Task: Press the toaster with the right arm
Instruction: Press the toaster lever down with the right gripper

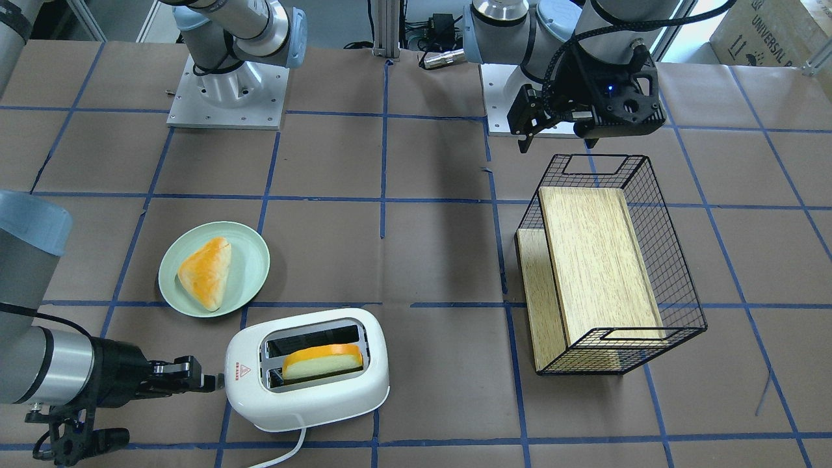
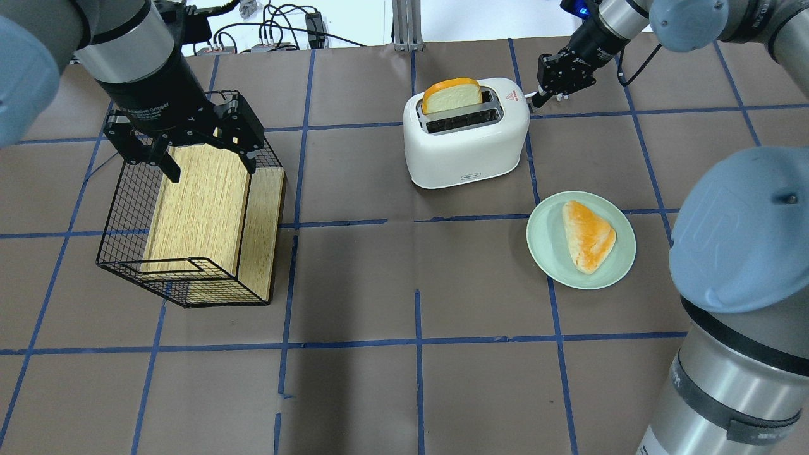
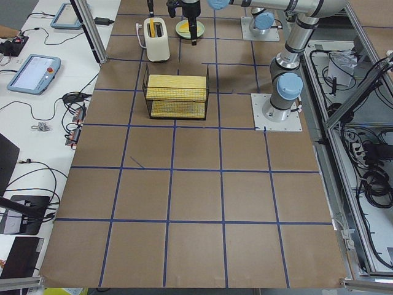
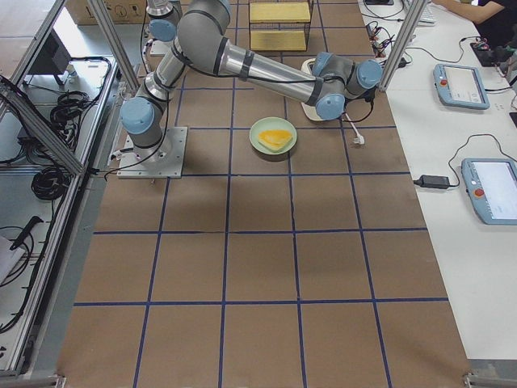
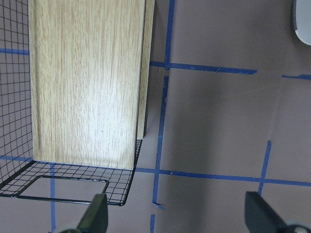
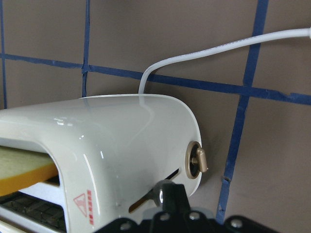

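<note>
The white two-slot toaster [image 1: 305, 380] stands near the table's operator-side edge, with a slice of bread [image 1: 323, 359] upright in one slot. It also shows in the overhead view [image 2: 468, 142] and the right wrist view [image 6: 121, 145]. My right gripper [image 1: 209, 382] is shut and empty. Its tip [image 6: 167, 191] is against the toaster's end, at the lever slot below the brass knob [image 6: 197, 162]. From overhead it [image 2: 536, 99] sits right at that end. My left gripper [image 2: 208, 163] is open and empty above the wire basket [image 2: 126, 215].
A pale green plate [image 1: 253, 260] with a triangular pastry [image 1: 207, 273] lies close beside the toaster, towards the robot. The black wire basket [image 1: 656, 195] holds a wooden board and lies on the left arm's side. The toaster's white cord [image 6: 218, 48] ends on the table top.
</note>
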Controlling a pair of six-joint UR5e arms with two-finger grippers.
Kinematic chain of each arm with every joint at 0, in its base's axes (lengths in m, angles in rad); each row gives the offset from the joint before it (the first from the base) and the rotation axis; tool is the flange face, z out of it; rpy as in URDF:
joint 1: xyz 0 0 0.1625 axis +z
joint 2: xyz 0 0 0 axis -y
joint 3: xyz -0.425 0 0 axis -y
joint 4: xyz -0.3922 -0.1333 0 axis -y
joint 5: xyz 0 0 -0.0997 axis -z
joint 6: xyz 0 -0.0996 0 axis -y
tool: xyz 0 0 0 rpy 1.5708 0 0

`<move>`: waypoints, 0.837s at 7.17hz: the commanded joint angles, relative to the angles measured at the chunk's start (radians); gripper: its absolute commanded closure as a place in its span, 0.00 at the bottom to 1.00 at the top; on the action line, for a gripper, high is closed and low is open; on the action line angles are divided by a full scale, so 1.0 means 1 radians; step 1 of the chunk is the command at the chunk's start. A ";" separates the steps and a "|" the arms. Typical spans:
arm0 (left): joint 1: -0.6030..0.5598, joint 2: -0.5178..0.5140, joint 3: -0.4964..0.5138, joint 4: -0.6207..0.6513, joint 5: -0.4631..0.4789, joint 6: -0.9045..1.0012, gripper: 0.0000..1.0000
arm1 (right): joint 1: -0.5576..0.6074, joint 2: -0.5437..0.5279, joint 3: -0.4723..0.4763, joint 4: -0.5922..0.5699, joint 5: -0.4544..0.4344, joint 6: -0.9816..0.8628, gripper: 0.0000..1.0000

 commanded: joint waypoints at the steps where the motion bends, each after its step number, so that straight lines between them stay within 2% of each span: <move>1: 0.000 0.000 0.000 0.000 0.000 0.000 0.00 | 0.000 0.014 0.002 0.000 0.002 -0.002 0.96; 6: 0.000 0.000 0.000 0.000 0.000 0.000 0.00 | 0.000 0.051 -0.005 -0.006 0.002 -0.005 0.96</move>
